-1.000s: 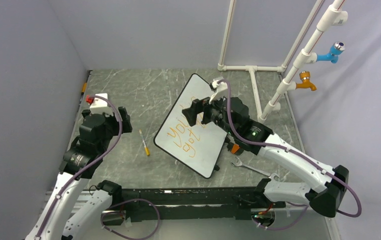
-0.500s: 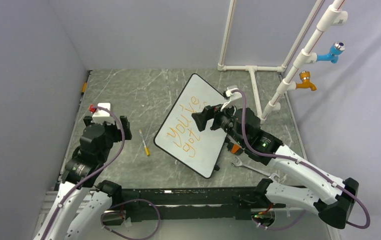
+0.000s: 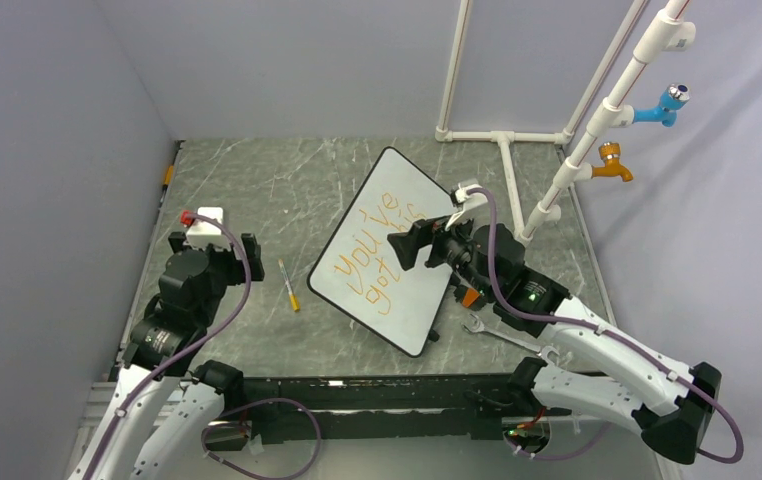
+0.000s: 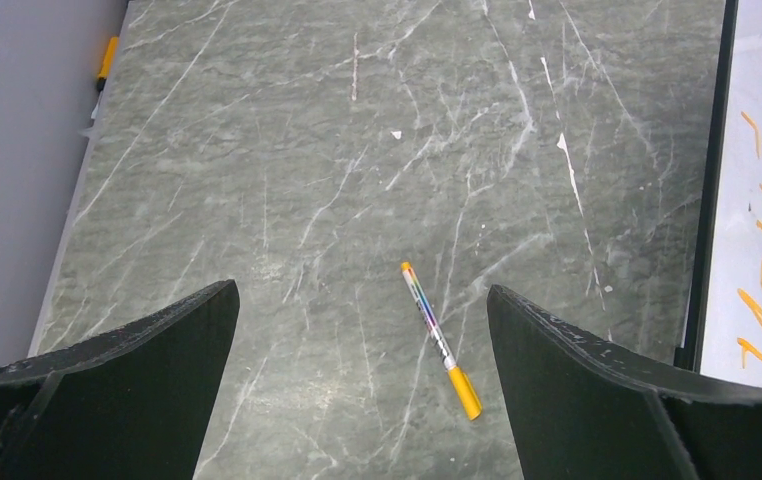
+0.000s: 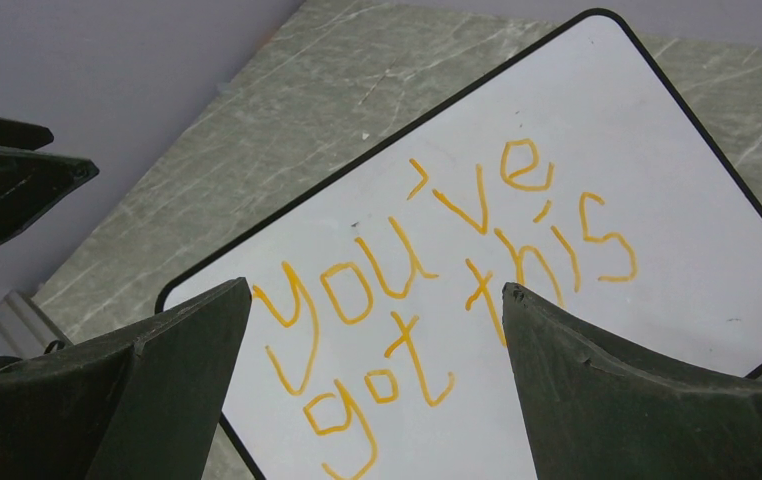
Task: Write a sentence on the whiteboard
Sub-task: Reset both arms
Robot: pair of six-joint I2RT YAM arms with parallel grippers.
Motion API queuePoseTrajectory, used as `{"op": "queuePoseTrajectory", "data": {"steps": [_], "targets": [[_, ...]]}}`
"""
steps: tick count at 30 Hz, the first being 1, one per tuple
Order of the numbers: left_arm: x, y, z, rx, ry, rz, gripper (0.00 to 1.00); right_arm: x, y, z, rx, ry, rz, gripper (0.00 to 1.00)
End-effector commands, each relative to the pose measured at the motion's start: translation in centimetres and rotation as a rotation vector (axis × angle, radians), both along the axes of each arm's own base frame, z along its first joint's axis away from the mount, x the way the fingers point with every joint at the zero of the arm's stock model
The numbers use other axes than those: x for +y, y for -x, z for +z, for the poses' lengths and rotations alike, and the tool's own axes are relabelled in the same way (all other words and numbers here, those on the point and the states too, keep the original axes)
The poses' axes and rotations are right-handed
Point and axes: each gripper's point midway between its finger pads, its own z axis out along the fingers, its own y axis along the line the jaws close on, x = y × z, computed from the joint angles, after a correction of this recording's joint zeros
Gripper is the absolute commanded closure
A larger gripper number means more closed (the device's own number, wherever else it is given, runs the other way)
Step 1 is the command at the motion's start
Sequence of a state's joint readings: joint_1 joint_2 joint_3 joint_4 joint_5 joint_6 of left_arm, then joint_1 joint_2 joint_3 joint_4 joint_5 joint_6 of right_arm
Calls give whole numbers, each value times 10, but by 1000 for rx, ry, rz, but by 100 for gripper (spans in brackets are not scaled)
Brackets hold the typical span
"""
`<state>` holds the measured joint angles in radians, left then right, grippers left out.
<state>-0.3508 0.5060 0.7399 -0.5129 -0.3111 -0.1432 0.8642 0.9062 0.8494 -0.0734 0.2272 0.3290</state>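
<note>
Both spread wide and empty: left gripper (image 4: 362, 300), right gripper (image 5: 377, 290). Board (image 3: 407, 320) at worktop (image 3: 257, 190) centre carries the sentence (image 5: 437, 265); pen (image 4: 439, 340) lies apart, left of it.

From above, the right arm (image 3: 517, 285) hides part of line 2 of the sentence (image 3: 362, 265). The left wrist view crops the whiteboard (image 4: 757, 150).

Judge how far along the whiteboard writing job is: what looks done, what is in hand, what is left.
Done: the sentence, "You've got this", reads complete in orange on the whiteboard. The marker lies on the table beside the board, touched by neither arm. In hand: nothing; the left gripper and right gripper both stand open and empty. Left: seemingly nothing to write.
</note>
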Motion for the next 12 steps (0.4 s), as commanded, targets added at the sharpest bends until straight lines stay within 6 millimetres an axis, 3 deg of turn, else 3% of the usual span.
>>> {"op": "queuePoseTrajectory", "data": {"steps": [1, 12], "targets": [[-4, -4, 4, -15, -5, -19, 1, -5, -1, 16, -52, -34, -15, 0], [-2, -4, 3, -19, -19, -18, 1, 2, 6, 21, -93, -17, 57, 0]]}}
